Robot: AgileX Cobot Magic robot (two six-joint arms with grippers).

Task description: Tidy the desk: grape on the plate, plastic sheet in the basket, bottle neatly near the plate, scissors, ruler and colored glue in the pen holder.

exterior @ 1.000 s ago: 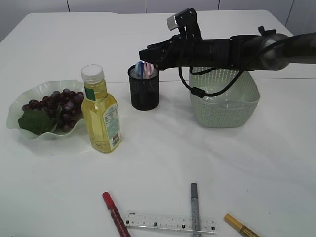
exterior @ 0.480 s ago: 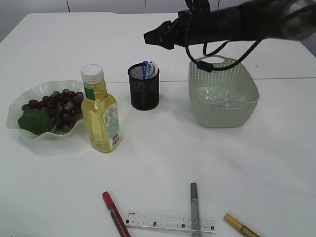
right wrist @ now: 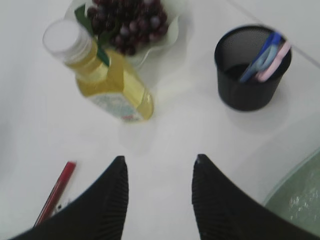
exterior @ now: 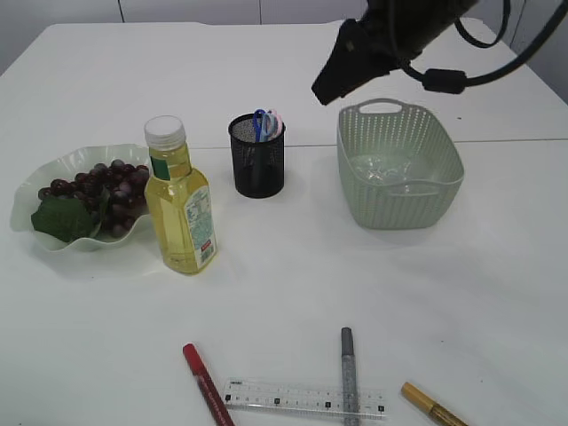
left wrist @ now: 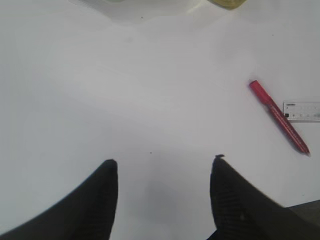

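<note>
1. your right gripper (right wrist: 157, 195) hangs high over the worktop (exterior: 293, 266) between the pen holder (exterior: 257, 167) and the basket (exterior: 399, 169), jaws parted, nothing in them
2. your left gripper (left wrist: 162, 200) hovers high over bare worktop, jaws apart and empty, with the red glue pen (left wrist: 279, 116) off to its right
3. the scissors (exterior: 265, 123) stand in the pen holder, blue and pink handles up
4. the grapes (exterior: 93, 186) lie on the plate (exterior: 35, 173) with a green leaf
5. the bottle (exterior: 179, 200) stands upright just beside the plate
6. the ruler (exterior: 306, 398) lies flat at the near edge; the red glue pen touches its left end, a grey pen (exterior: 349, 373) lies across it, and a gold pen (exterior: 432, 406) sits to the right
7. the basket holds a clear plastic sheet (exterior: 390, 173)
</note>
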